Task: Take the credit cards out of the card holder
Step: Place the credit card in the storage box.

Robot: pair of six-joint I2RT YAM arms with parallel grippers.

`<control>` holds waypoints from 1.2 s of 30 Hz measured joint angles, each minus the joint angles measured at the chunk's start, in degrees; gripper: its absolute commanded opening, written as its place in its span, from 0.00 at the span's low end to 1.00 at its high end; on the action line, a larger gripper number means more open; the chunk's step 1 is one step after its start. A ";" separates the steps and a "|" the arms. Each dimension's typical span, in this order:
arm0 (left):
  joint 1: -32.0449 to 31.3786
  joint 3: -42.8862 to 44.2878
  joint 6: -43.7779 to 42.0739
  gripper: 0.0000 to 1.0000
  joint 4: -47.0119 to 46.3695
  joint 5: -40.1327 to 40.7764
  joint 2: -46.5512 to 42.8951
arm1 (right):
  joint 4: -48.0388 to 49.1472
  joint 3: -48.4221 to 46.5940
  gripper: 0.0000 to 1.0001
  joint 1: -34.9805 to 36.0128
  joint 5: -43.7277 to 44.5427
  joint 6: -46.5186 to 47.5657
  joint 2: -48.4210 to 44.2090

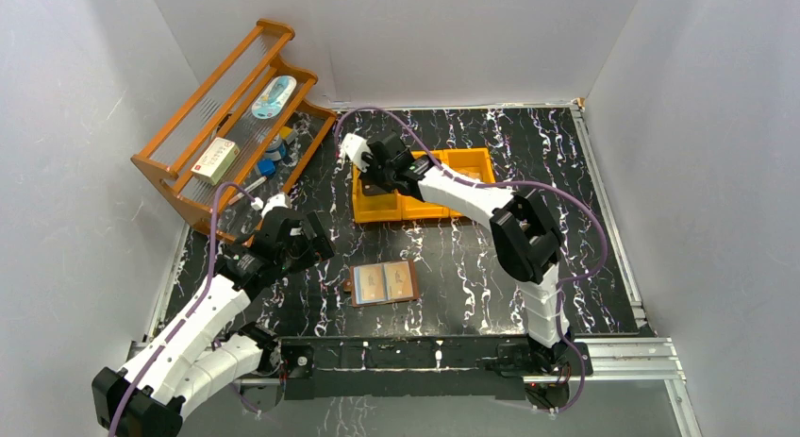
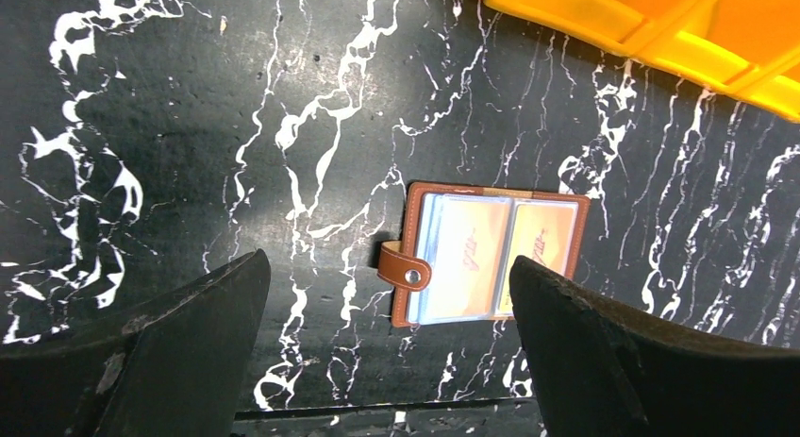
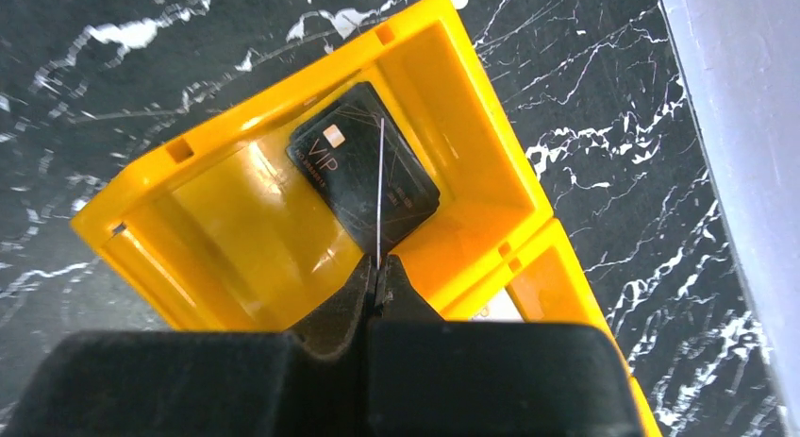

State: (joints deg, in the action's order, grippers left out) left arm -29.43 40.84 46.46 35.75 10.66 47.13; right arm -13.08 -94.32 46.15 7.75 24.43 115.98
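**A:** Where's this at? The right claw (image 3: 377,272) is pinched on a silvery card (image 3: 379,187), held edge-on right over the end pocket of the orange bin (image 3: 283,88). A black card (image 3: 363,168) lies in there.

**B:** Yep. I'd go lower and tilt it flat before letting go, or it might bounce off the wall.

**A:** And the card holder (image 2: 491,191)?

**B:** Lying open in the middle of the desk (image 2: 141,97), 6 o'clock from the bin, with tan cards (image 2: 467,258) in its pockets. The left claw (image 2: 385,265) is spread wide at its 9 o'clock, touching nothing. It could pin the leather for the next pull.
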 measured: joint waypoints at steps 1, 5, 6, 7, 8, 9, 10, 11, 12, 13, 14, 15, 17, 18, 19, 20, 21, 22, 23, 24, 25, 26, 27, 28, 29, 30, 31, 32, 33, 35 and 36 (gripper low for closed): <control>0.00 0.28 -0.13 0.98 0.37 0.33 0.31 | -0.35 -0.59 0.00 0.02 0.52 1.51 0.90; 0.02 2.12 -1.05 0.98 0.79 1.36 2.10 | -0.66 -2.10 0.00 0.76 3.04 8.37 3.93; 0.02 2.58 -1.33 0.98 0.76 1.60 2.36 | -0.42 -2.10 0.00 0.94 3.52 10.56 4.55; 0.02 2.78 -1.46 0.98 0.76 1.70 2.45 | -0.22 -2.12 0.00 1.16 3.93 12.00 5.07; 0.02 2.93 -1.64 0.98 0.76 1.84 2.45 | 0.00 -2.14 0.00 1.31 4.35 13.35 5.57; 0.02 2.95 -1.77 0.98 0.76 1.90 2.45 | 0.37 -2.21 0.00 1.53 4.85 14.84 6.16; 0.02 2.95 -1.92 0.98 0.81 1.95 2.47 | 0.90 -2.21 0.02 1.75 5.46 16.48 6.93; 0.02 2.95 -1.99 0.98 0.90 1.95 2.49 | 1.38 -2.23 0.02 1.97 6.03 18.10 7.63; 0.02 2.95 -2.12 0.98 1.03 1.95 2.51 | 1.75 -2.21 0.03 2.12 6.45 19.45 8.15; 0.02 2.95 -2.16 0.98 1.25 1.95 2.51 | 2.27 -2.08 0.03 2.23 6.73 20.26 8.44; 0.02 2.95 -2.19 0.98 1.40 1.95 2.49 | 3.54 -1.55 0.03 2.32 7.08 21.66 8.68; 0.02 2.95 -2.19 0.98 1.62 1.97 2.45 | 4.37 -1.20 0.03 2.36 7.17 22.84 8.85; 0.02 2.93 -2.16 0.98 2.10 2.01 2.01 | 6.99 -0.35 0.08 2.34 7.34 25.24 9.14; 0.02 2.82 -2.08 0.98 2.10 2.03 1.68 | 8.37 0.09 0.09 2.34 7.37 25.88 9.33; 0.02 2.78 -2.05 0.98 2.16 2.03 1.53 | 8.85 0.37 0.11 2.34 7.37 26.05 9.42; 0.02 2.71 -1.95 0.98 2.36 2.03 1.31 | 9.62 0.94 0.13 2.34 7.32 26.51 9.66; 0.02 2.71 -1.92 0.98 2.47 2.03 1.20 | 10.21 1.33 0.14 2.34 7.28 26.67 9.84; 0.02 2.71 -1.90 0.98 2.56 2.05 1.09 | 10.56 1.77 0.16 2.34 7.19 26.84 10.14; 0.02 2.71 -1.90 0.98 2.56 2.05 1.03 | 10.73 2.16 0.19 2.34 7.08 26.95 10.40; 0.02 2.71 -1.90 0.98 2.56 2.05 1.03 | 10.67 2.40 0.23 2.34 7.04 27.06 10.64; 0.02 2.71 -1.90 0.98 2.56 2.05 1.03 | 10.64 2.45 0.28 2.38 7.10 27.08 10.95; 0.02 2.71 -1.90 0.98 2.58 2.05 1.03 | 10.67 2.47 0.33 2.38 6.99 27.02 10.97; 0.02 2.71 -1.92 0.98 2.60 2.05 1.03 | 10.67 2.47 0.37 2.36 6.91 26.80 10.97; 0.02 2.71 -1.92 0.98 2.62 2.05 1.03 | 10.69 2.47 0.40 2.36 6.88 26.56 10.95; 0.02 2.71 -1.92 0.98 2.64 2.05 1.05 | 10.64 2.47 0.42 2.36 6.82 26.32 10.95; 0.02 2.71 -1.90 0.98 2.67 2.05 1.05 | 10.49 2.47 0.42 2.36 6.67 26.16 10.95; 0.02 2.71 -1.90 0.98 2.67 2.03 1.05 | 10.36 2.54 0.43 2.34 6.51 25.81 10.95; 0.02 2.71 -1.90 0.98 2.67 2.01 1.05 | 10.29 2.60 0.43 2.34 6.29 25.42 10.88; 0.02 2.71 -1.88 0.98 2.67 2.01 1.05 | 10.23 2.67 0.44 2.32 6.08 24.94 10.78; 0.02 2.71 -1.86 0.98 2.67 1.86 1.05 | 10.19 3.06 0.46 2.32 5.57 23.43 10.12; 0.02 2.71 -1.84 0.98 2.67 1.75 1.05 | 10.10 3.39 0.47 2.32 5.33 22.27 9.46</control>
State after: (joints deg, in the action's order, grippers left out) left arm -29.41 43.55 44.62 38.41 12.40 48.18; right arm -2.98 -90.94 48.47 13.08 46.70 125.45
